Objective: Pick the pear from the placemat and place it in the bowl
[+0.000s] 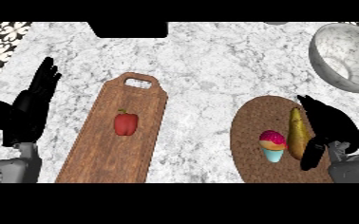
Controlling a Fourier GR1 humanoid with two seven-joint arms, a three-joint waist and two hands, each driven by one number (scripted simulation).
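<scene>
The right hand (324, 130) is down on the right side of the brown placemat (252, 137). Its fingers are a little bent and spread, and they hold nothing yet. The thumb hangs down near the low end of the pear (298, 134). The pear lies right beside the hand, on the hand's left. It looks like the hand is touching it or almost touching it, but I cannot tell which.

The pear is long and yellow-brown. Its thin end points up the counter and its fat end is nearer the robot. It is probably light and hard, with smooth skin that could slip. It may also roll if it is pushed on one side. I think the best place to hold it is around the fat part, with the thumb on one side and the fingers on the other.

Just left of the pear stands a cupcake (273, 145) with pink top and blue cup. The hand should not bump it.

The bowl (324, 59) is up at the top right, well apart from the pear.

Farther left, a red pepper (126, 124) rests on a wooden cutting board (101, 159). The left hand (32, 107) rests open at the left edge, fingers up.
</scene>
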